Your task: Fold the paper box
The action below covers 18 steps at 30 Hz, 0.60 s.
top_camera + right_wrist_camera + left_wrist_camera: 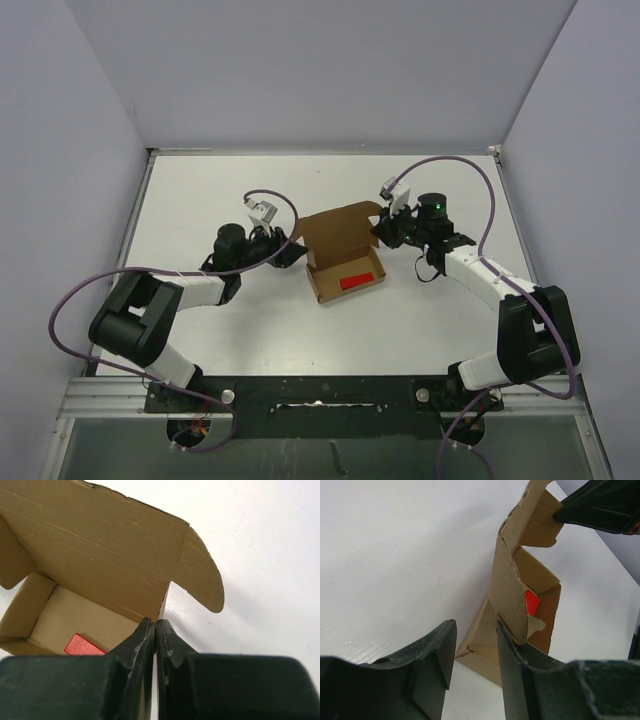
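Right now the left pincer [475,667] stands partly open with nothing clamped in it. Its fingers are parted at the left end of the paper box [335,250], and the loose side flap [507,595] just brushes the inside of one finger. The right pincer [155,630] is pressed shut, and from its own camera the fingers seem to nip the thin edge of the raised lid [100,555], close to the rounded ear [200,575] at that corner.

The box sits in the middle of the counter [220,200] between the two arms. Its tray is formed, its lid stands up at the back, and a small red block [82,645] lies flat on the tray floor.

I would judge the carton very light and liable to skate on the smooth counter if pushed from one side only. The cardboard is thin: it is stiff along the panels but bends readily at the scored creases, and the perforated edges look easy to tear or crumple under a hard squeeze. The best holds look to be the free edges, meaning the lid's rim or an ear, pinched near a crease so the panel swings rather than buckles. The other pincer would need to steady a tray wall meanwhile.
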Each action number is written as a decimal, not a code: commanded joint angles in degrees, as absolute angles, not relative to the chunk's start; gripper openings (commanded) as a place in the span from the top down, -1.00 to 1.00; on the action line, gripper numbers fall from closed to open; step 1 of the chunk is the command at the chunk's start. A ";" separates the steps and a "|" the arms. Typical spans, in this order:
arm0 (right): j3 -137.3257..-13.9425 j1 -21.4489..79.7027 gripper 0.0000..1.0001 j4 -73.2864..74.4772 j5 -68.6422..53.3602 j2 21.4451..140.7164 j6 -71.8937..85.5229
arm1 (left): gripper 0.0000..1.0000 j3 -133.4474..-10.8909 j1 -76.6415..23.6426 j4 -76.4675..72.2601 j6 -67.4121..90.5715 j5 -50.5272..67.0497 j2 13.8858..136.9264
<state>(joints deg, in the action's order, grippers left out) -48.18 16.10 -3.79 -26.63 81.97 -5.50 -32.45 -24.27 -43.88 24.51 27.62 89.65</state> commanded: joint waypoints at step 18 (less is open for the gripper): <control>-48.08 15.82 1.00 -5.89 -36.45 81.87 -3.30 | 0.26 -31.82 -24.43 -62.11 26.18 34.77 95.20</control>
